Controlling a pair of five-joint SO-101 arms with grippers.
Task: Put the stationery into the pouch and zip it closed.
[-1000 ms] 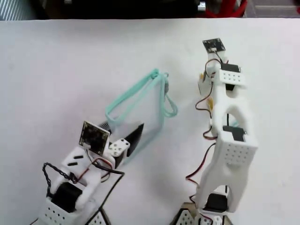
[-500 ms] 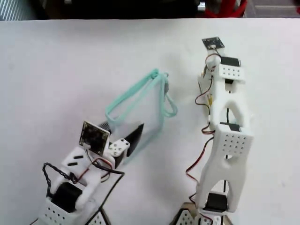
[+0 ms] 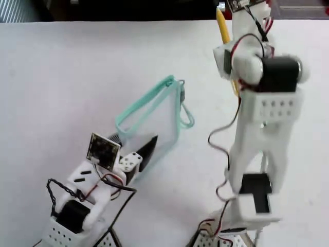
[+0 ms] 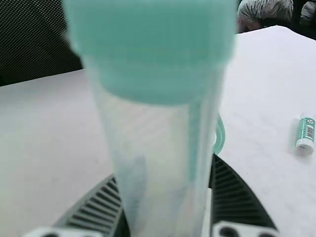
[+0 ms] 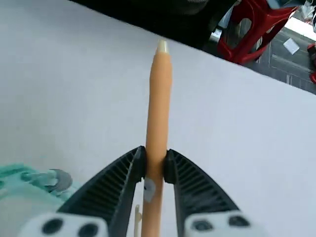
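Nothing legible anywhere. A green tube (image 4: 305, 134), well off to the side of the left gripper's (image 4: 163, 173) jaws, has a white label with dark marks too small to read. The pen (image 5: 157, 108) between the right gripper's (image 5: 154, 155) jaws bears a pale blurred spot.

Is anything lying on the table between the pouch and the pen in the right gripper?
No. In the high view the table between the pouch and the pen held by the right gripper is bare.

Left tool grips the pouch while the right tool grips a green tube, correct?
Not quite: the right tool grips an orange pen, as the right wrist view shows. The left tool does grip the pouch.
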